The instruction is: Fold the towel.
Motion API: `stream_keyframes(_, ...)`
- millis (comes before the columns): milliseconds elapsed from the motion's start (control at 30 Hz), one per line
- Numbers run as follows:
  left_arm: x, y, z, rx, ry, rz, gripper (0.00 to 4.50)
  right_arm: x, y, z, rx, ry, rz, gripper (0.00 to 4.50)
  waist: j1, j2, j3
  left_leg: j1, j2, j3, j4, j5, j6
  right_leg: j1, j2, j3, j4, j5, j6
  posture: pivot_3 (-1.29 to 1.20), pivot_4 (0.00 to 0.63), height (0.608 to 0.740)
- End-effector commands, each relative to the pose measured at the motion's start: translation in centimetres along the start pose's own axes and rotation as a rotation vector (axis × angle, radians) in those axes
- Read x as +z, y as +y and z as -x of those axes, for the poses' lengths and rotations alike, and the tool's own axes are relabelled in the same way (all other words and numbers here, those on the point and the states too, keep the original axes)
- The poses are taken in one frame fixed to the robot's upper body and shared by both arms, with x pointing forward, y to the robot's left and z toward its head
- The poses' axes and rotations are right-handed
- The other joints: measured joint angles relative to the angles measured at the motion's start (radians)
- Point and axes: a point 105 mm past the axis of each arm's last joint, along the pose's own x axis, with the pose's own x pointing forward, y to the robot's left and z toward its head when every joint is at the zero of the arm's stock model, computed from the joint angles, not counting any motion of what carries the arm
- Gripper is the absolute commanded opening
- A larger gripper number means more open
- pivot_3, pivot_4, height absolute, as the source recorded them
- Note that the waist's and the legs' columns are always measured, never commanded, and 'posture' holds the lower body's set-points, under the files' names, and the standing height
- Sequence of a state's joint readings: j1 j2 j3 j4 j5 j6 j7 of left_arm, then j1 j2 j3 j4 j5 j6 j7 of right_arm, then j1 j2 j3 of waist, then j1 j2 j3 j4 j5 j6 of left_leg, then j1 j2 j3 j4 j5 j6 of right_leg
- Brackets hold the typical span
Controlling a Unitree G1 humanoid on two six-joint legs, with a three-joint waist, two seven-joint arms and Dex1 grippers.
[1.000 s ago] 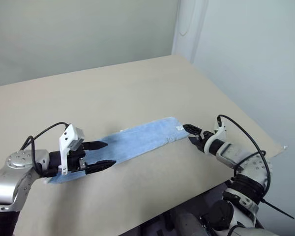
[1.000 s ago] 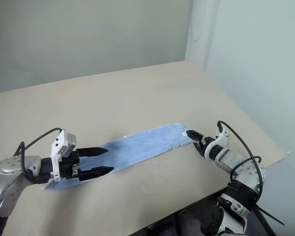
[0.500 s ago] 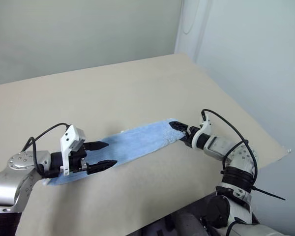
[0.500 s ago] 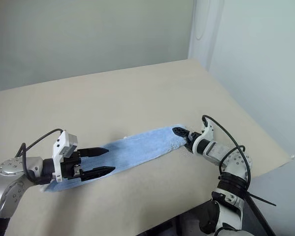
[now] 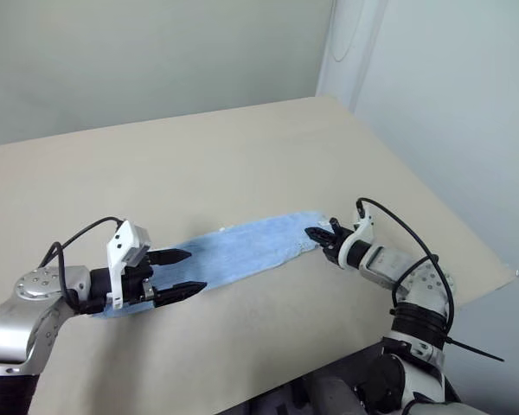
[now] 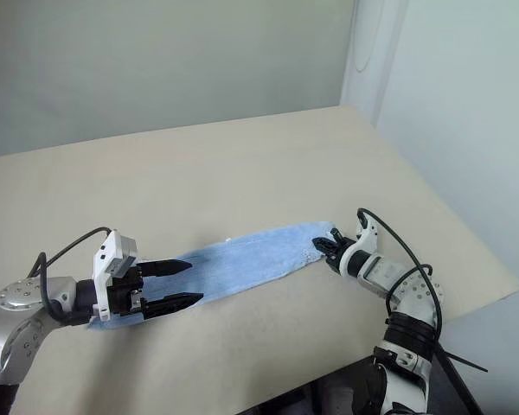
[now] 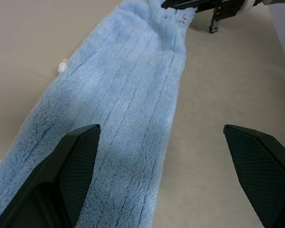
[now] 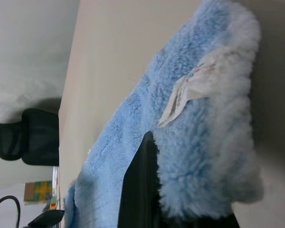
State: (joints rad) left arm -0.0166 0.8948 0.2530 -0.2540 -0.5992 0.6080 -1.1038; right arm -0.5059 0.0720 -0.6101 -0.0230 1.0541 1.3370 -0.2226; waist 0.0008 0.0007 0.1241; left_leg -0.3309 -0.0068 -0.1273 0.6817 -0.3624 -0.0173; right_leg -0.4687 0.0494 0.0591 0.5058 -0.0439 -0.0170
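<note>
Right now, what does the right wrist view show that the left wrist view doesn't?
Right wrist view alone: the white tag close up, and the right gripper shut on the towel end. Left wrist view alone: the open left gripper hanging over the towel's other end, one finger above the cloth, and bare table beside it. Both: the blue towel lying stretched out.

Even, soft indoor light, no glare. Faint shadow on towel point(image 7: 128, 128) in left wrist view. Right wrist closeup slightly soft.
</note>
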Motion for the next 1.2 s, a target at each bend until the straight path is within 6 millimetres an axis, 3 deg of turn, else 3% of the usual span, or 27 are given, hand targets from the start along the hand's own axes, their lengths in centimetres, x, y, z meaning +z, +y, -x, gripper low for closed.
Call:
stream_keyframes(33, 0.8, -0.1, 0.1, 0.003, -0.020, -0.046, 4.50, 0.8, 0.9, 0.8, -0.008, -0.048, 0.094, 0.02, 0.000, 0.000, 0.000, 0.000, 0.000, 0.000, 0.000, 0.000, 0.000, 0.000, 0.000, 0.000, 0.000, 0.000, 0.000, 0.00, 0.150, 0.740)
stream_keyframes(267, 0.7, 0.3, 0.1, 0.017, -0.025, -0.037, 4.50, 2.5, 2.0, 1.5, -0.099, -0.039, 0.602, 0.02, 0.001, -0.002, -0.001, 0.000, 0.000, 0.001, 0.001, 0.000, 0.000, 0.000, -0.001, 0.000, -0.001, 0.000, 0.000, 0.00, 0.150, 0.740)
stream_keyframes(567, 0.6, 1.2, 0.6, 0.067, -0.035, -0.027, 4.50, 2.3, 3.5, 1.6, -0.045, 0.116, 1.122, 0.02, -0.001, -0.001, -0.002, 0.000, 0.000, 0.003, 0.001, 0.005, 0.008, 0.002, -0.001, 0.000, -0.002, -0.001, 0.001, 0.00, 0.150, 0.740)
stream_keyframes(933, 0.3, 1.1, 0.4, 0.085, -0.050, -0.010, 4.50, -1.3, 7.8, 1.1, 0.232, 0.339, 1.676, 0.02, -0.008, 0.000, -0.002, 0.000, 0.001, 0.005, 0.001, 0.009, 0.014, 0.003, 0.000, 0.000, -0.014, -0.001, 0.002, 0.00, 0.150, 0.740)
stream_keyframes(1067, 0.3, 1.0, 0.1, 0.086, -0.057, -0.007, 4.50, -3.3, 9.5, 0.3, 0.353, 0.413, 1.759, 0.02, -0.012, 0.000, -0.002, -0.001, 0.001, 0.005, 0.001, 0.010, 0.016, 0.003, 0.000, 0.000, -0.017, -0.001, 0.002, 0.00, 0.150, 0.740)
stream_keyframes(1200, 0.2, 0.9, 0.0, 0.086, -0.062, -0.005, 4.50, -4.6, 9.6, -0.7, 0.414, 0.481, 1.794, 0.02, -0.012, 0.000, -0.002, -0.001, 0.001, 0.004, 0.001, 0.010, 0.017, 0.003, 0.000, 0.000, -0.016, -0.001, 0.001, 0.00, 0.150, 0.740)
